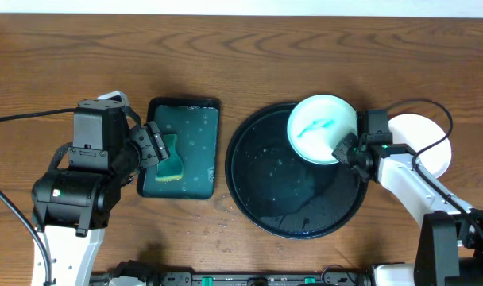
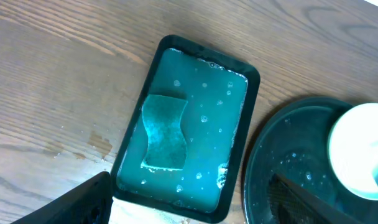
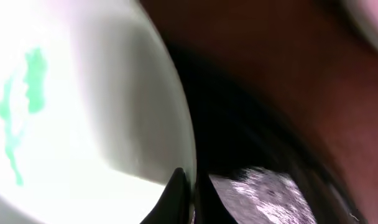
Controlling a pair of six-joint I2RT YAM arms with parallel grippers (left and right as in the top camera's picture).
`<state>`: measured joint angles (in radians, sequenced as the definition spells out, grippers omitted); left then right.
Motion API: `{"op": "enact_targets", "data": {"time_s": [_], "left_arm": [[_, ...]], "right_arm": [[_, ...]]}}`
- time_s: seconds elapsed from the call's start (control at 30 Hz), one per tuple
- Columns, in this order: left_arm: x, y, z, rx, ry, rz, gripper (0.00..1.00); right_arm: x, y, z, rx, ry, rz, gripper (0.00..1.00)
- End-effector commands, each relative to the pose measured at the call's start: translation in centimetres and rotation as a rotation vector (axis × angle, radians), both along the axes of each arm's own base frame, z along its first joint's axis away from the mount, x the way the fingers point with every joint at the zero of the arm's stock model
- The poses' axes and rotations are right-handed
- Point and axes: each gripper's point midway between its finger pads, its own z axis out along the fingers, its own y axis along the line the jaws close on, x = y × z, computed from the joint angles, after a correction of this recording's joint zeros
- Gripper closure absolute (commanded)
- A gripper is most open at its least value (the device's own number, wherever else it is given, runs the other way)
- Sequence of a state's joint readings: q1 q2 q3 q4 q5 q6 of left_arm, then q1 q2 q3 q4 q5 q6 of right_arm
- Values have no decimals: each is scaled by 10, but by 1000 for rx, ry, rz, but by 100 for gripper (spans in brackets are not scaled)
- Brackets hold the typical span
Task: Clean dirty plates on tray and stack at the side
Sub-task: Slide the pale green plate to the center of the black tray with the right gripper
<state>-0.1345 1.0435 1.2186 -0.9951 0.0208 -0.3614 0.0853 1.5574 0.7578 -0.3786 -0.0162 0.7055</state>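
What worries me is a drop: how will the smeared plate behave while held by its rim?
Likely stiff: the smeared plate shows no bend though the right claw pinches only its edge. Probably slippery, since droplets glisten on the black tray. Gripped at one edge only, it may tilt or twist.

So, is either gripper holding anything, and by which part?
The right gripper pinches a smeared plate by its rim. The left gripper holds nothing, open near the sponge.
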Motion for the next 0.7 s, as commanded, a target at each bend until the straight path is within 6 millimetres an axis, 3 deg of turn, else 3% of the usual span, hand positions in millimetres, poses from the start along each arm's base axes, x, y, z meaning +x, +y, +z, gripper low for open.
{"op": "enact_targets", "data": {"time_s": [0.0,0.13,0.4,0.43,0.5,0.53,0.67], "left_arm": [[1,1,4,6,-9,-2,20],[1,1,4,6,-9,-2,20],[1,1,4,6,-9,-2,20],[1,1,4,6,-9,-2,20],[1,1,4,6,-9,-2,20],[1,1,4,6,-9,-2,20],[1,1,4,6,-9,-2,20]], "right_arm": [[2,34,15,47,-66,368,99],[2,59,30,61,-156,645,99],[-2,63,28,-17,-176,809,99],[0,63,29,-28,-190,824,96],[3,63,31,-32,-204,825,76],[6,63,32,-26,-211,800,71],[19,60,41,3,-242,671,67]]}}
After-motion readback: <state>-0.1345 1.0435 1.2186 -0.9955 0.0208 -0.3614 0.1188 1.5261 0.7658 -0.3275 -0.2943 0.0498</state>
